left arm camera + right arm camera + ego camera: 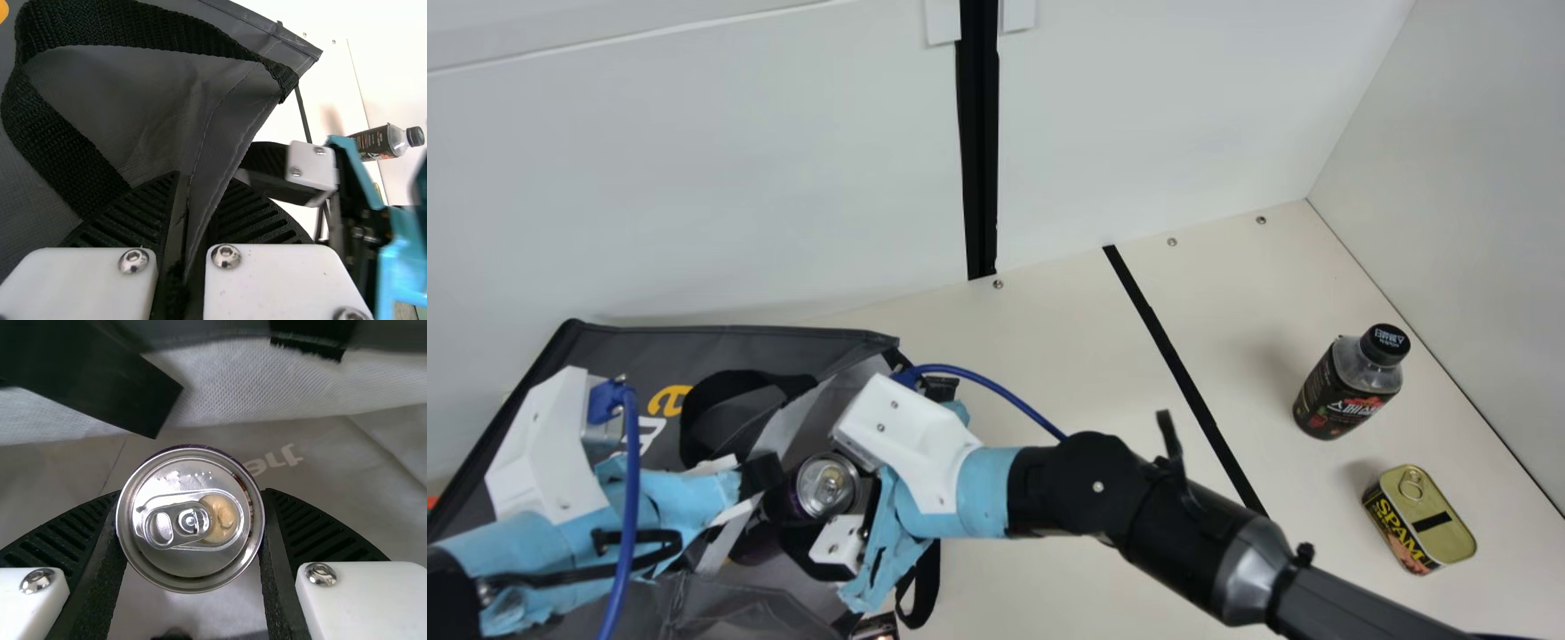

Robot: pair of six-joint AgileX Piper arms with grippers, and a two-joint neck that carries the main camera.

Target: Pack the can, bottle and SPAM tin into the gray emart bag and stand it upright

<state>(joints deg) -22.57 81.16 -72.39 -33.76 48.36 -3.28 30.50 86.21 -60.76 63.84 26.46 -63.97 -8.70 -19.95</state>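
My left gripper is at the opening of the gray bag, which lies at the left. In the left wrist view, the left gripper is shut on a fold of the bag's edge. My right gripper holds the can at the bag's mouth. Seen from the right wrist, both fingers of the right gripper press the sides of the upright can, with bag cloth around it. The bottle stands at the right, and the SPAM tin is nearer the front.
A black strap handle lies on the bag, and another hangs by its right side. A black tape line crosses the table between bag and bottle. White walls stand behind and at the right. A small dark object is at the front edge.
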